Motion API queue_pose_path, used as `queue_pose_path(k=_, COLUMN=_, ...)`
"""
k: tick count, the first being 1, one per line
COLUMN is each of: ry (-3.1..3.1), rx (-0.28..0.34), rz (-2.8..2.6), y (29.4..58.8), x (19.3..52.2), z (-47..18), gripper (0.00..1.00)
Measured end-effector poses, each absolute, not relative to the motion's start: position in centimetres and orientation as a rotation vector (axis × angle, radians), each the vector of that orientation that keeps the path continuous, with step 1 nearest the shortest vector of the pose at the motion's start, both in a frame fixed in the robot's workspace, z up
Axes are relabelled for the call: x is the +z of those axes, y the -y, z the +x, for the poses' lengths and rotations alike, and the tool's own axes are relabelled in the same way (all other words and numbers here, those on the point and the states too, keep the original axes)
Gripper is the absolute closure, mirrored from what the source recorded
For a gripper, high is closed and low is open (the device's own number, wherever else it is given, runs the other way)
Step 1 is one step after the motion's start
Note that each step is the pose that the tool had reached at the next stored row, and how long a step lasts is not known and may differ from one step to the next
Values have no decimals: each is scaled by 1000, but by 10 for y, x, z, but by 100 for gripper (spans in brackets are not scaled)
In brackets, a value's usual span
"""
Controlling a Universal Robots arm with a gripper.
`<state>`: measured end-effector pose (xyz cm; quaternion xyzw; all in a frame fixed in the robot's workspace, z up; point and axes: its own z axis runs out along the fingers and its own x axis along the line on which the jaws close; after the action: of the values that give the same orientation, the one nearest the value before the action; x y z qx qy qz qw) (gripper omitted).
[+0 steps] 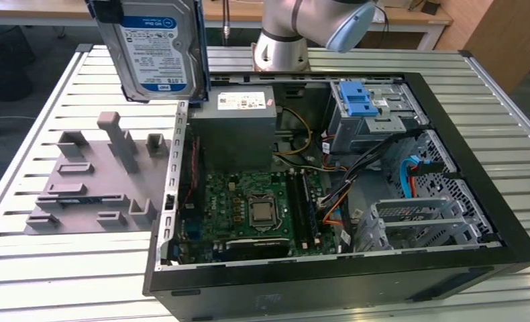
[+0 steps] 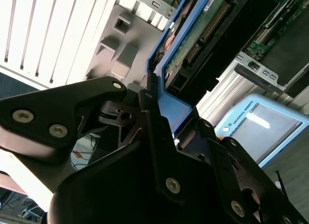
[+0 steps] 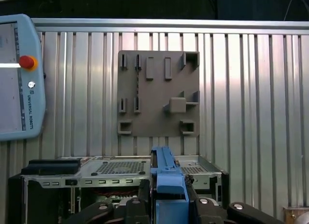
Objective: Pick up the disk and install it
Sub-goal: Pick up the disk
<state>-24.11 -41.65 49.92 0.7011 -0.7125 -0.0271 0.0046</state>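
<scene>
High by a corner of the case (image 1: 337,285), I see the gripper (image 3: 169,195) pinching the disk (image 1: 157,50) on edge; so thin a hold could let it slip and strike the motherboard (image 1: 256,208).

Bright, even overhead light washed the slatted table (image 1: 32,261); glare streaked its slats in the first wrist view; the disk (image 1: 157,50) caught light; the computer case (image 1: 337,285) held soft interior shadows.
</scene>
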Motion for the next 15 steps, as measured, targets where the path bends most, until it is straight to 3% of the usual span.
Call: queue_pose_path(k=15, ry=2232, rx=-85, rz=2196, y=426, x=499, z=-210, gripper=63)
